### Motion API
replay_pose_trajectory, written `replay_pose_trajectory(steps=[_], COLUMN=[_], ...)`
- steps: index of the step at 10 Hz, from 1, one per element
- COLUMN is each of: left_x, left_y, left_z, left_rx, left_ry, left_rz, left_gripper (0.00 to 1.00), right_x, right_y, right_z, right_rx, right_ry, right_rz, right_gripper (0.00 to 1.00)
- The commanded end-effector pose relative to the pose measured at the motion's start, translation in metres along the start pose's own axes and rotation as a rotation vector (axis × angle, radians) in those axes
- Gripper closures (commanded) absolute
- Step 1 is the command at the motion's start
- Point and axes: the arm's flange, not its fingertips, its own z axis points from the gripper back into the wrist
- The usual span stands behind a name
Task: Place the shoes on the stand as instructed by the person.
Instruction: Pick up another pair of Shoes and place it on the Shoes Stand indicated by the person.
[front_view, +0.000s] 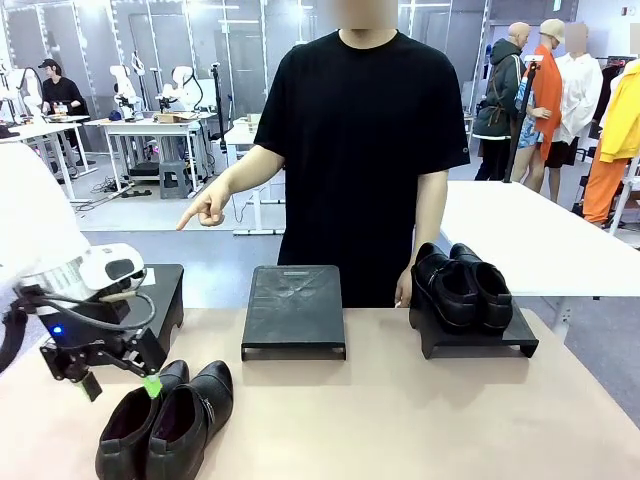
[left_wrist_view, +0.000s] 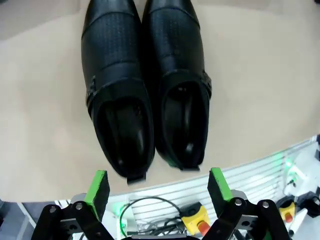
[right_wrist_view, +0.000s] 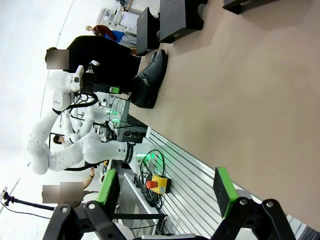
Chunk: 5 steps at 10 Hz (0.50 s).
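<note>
Black near shoes (front_view: 165, 422) point toes toward the person (front_view: 365, 150)

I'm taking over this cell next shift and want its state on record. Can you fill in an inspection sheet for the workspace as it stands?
Surface: beige table, no spills seen.
Job's things: ankle-high black shoes side by side on the table at the robot's left; thick-soled pair on the right stand; middle stand bare; left stand partly hidden by the arm; person's hand pointing toward the robot's left.
Clutter: nothing seen.
Grippers: left gripper open at the ankle-high shoes' heels, holding nothing; right gripper open over bare table.
Cables: black cable looped at the left wrist.
Surroundings: white table beyond, people farther off.
</note>
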Motion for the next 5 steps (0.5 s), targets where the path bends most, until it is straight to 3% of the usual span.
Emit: replay_pose_trajectory(steps=[1,5], left_x=[0.004,0.013], left_y=[-0.001,-0.001], left_z=[-0.029,-0.066], left_rx=[0.063,0.125], left_ry=[-0.035,-0.051], left_rz=[0.039,0.059], left_gripper=[0.0,0.0], right_x=[-0.001,-0.001], right_y=[0.002,0.002], right_z=[0.002,0.002], right_rx=[0.007,0.007], right_ry=[-0.003,-0.003], right_rz=[0.013,0.013], right_gripper=[0.04,0.04])
